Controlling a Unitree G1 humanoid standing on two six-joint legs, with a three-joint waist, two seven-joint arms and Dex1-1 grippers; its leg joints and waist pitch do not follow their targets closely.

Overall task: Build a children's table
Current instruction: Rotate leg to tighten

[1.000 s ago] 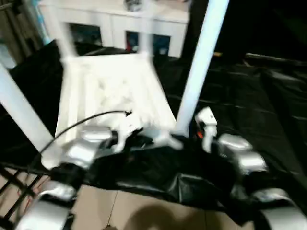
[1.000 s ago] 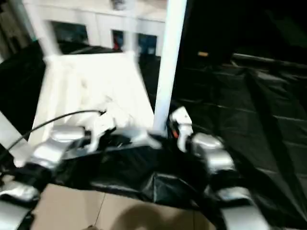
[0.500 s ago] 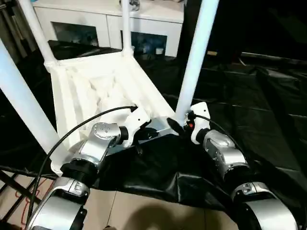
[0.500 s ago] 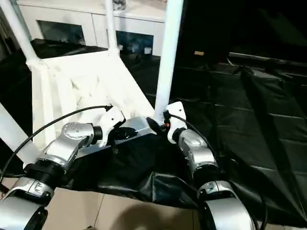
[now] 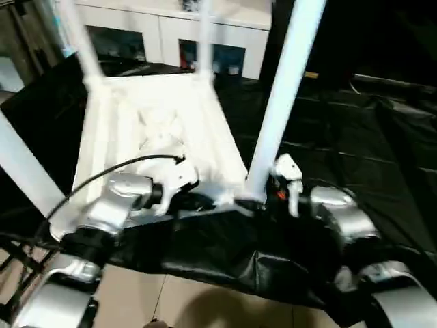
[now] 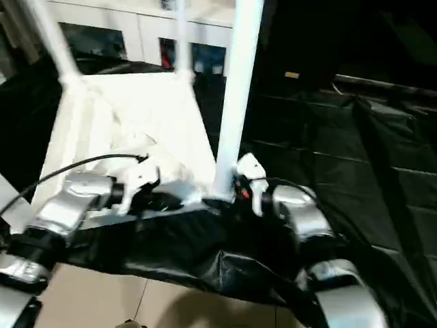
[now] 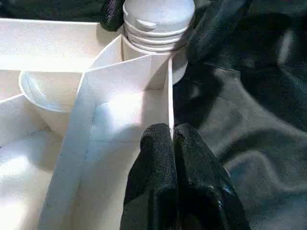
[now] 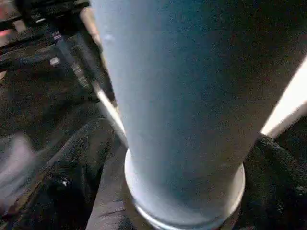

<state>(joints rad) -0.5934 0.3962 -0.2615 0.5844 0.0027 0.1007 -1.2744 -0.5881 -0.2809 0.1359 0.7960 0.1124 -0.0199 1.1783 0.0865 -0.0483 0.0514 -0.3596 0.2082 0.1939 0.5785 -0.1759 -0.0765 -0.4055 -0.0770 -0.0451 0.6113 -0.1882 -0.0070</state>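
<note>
We see the children's table [image 5: 160, 130] lying upside down on a black sheet [image 5: 328, 171], its ribbed white underside facing up. The rectangular top runs from near us toward the far side, with raised ribs and a rim around its edge. Four long round white legs rise from the rounded corner sockets: the near right leg [image 5: 276, 109] stands just right of centre, the near left leg [image 5: 24, 171] slants out at the left edge, and the far left leg [image 5: 80, 44] and far right leg [image 5: 203, 37] rise at the far corners. In the left wrist view, a grey ribbed leg base [image 7: 158, 21] sits in a corner socket where two white walls meet.
</note>
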